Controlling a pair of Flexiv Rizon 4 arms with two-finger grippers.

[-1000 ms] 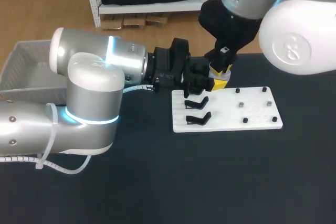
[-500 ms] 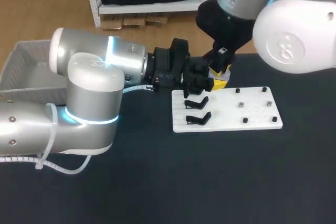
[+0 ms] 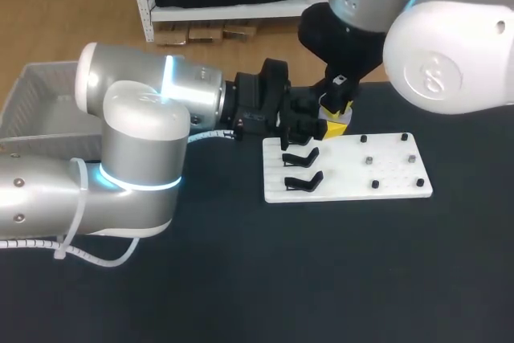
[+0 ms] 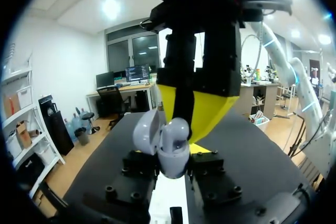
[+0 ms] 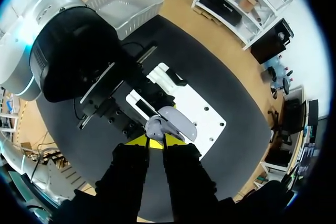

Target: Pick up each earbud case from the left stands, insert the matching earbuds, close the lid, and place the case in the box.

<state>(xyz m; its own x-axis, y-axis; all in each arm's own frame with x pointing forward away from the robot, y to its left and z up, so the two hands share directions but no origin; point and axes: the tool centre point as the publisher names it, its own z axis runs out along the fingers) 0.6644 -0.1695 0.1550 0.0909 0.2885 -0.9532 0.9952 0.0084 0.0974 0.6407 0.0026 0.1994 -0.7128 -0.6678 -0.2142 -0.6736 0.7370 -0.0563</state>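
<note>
Directly under the right claw [image 5: 156,141], touching its yellow tips, stands the earbud case [image 4: 173,153], upright, with its lid [image 4: 146,132] swung open to 1 side. The left claw [image 4: 173,172] pinches the case's base from 2 sides, steadying it in the air over the white stand board [image 3: 385,186]. The case's long axis lies in line with the right claw's approach, so its open mouth faces that claw squarely. Whether the right claw is spread or pinching an earbud I cannot tell. Insertion looks to be the step in hand.
</note>
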